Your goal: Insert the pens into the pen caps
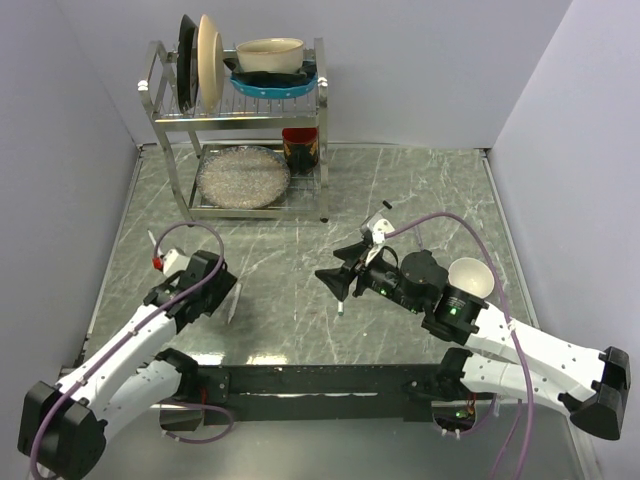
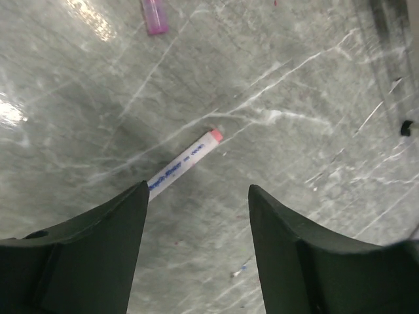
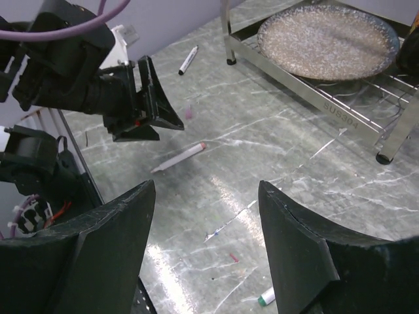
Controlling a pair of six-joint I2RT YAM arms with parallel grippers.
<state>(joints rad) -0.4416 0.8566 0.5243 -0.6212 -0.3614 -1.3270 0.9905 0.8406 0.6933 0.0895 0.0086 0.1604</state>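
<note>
Behind left pincer, tail of pink-ended pen

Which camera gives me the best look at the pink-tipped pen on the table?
Left wrist: the pen is close, with its pink end and blue print clear. The right wrist view shows the pen whole but small. The top view gives only a pale sliver.

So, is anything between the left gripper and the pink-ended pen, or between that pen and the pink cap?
Nothing visible. The left gripper hangs open right over the pink-ended pen, and only bare table lies between the pen and the pink cap.
</note>
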